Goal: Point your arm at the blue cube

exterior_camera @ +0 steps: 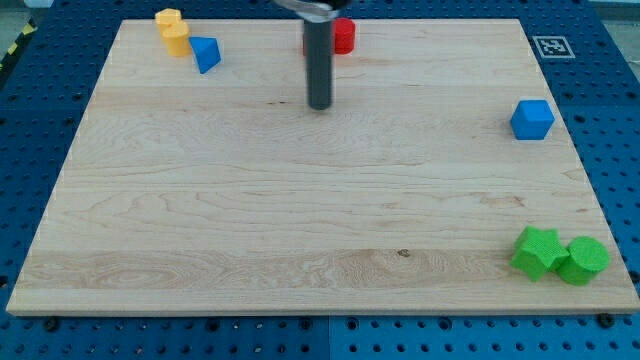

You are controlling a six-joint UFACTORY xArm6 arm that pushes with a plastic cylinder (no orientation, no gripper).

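Note:
The blue cube [532,119] sits near the board's right edge, in the upper half of the view. My tip [319,105] rests on the wooden board [300,220] at the upper middle, far to the left of the blue cube. The dark rod rises from the tip toward the view's top and hides part of the red blocks [343,35] behind it. Nothing touches the tip.
A blue triangular block [206,53] lies next to a yellow block [173,30] at the top left. A green star block [537,252] and a green round block [583,260] sit at the bottom right. A marker tag [552,46] is at the top right corner.

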